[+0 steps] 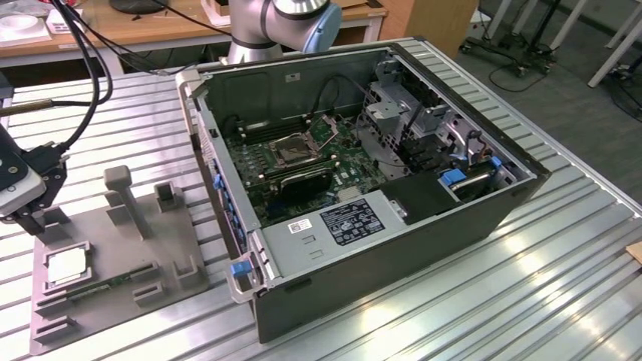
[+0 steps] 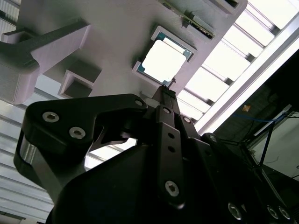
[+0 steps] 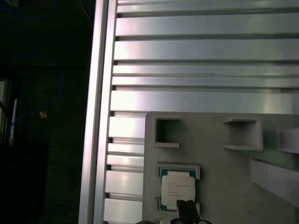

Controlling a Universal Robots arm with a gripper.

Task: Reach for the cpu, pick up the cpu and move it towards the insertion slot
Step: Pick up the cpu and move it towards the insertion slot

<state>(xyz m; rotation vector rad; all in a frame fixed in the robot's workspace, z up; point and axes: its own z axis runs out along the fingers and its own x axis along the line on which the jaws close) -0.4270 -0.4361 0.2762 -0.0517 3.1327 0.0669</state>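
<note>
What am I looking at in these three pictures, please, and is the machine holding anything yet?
This is a robot arm working over a ribbed metal table. The exterior view looks on from off the arm; both wrist views come from cameras riding on it. On the table stand an open computer case and a grey parts holder. The cpu, a small silver square, lies in a recess of that holder. The gripper hovers close over it, and the cpu is not yet lifted. The insertion slot sits inside the case.
</note>
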